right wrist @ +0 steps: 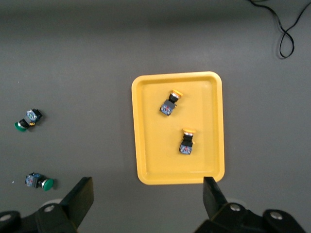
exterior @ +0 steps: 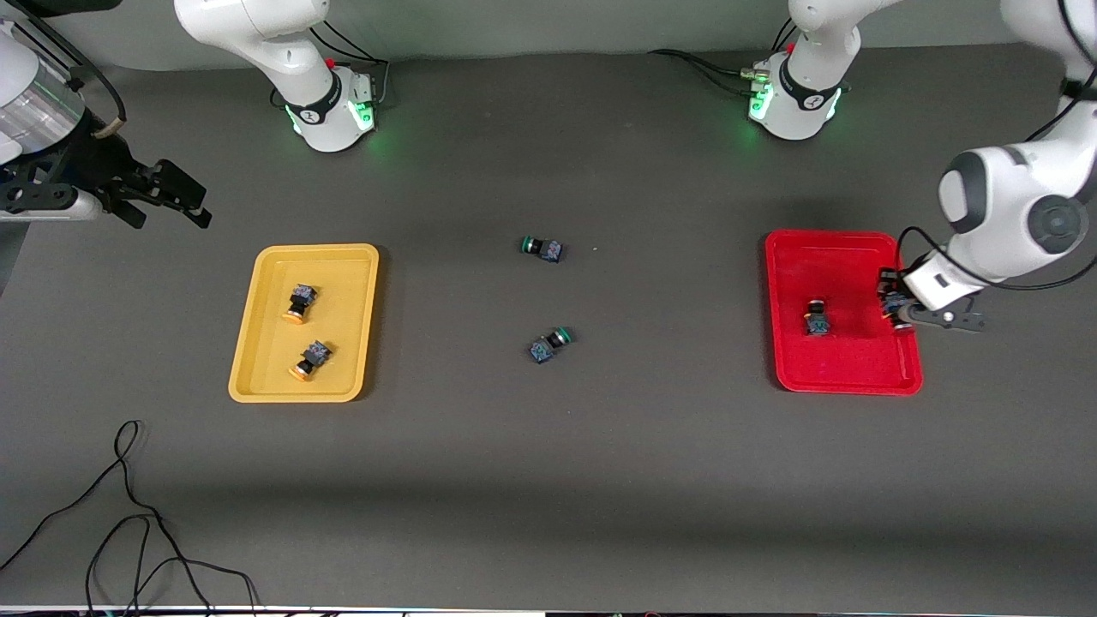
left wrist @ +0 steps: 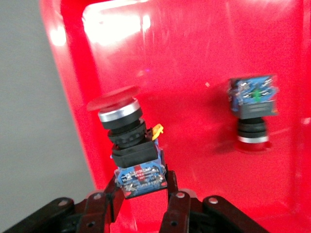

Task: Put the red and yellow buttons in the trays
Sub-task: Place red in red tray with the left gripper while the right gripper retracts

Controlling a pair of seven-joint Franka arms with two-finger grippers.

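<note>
My left gripper (exterior: 896, 310) is low over the red tray (exterior: 844, 368), at the rim toward the left arm's end. It is shut on the blue body of a red button (left wrist: 129, 141), cap pointing away from the fingers. A second red button (exterior: 816, 319) lies in the tray, also seen in the left wrist view (left wrist: 252, 104). Two yellow buttons (exterior: 299, 303) (exterior: 310, 359) lie in the yellow tray (exterior: 343, 274). My right gripper (exterior: 171, 199) is open and empty, high up near the right arm's end of the table.
Two green-capped buttons (exterior: 542, 248) (exterior: 549, 344) lie on the dark mat between the trays. A black cable (exterior: 128, 514) loops on the mat near the front camera at the right arm's end.
</note>
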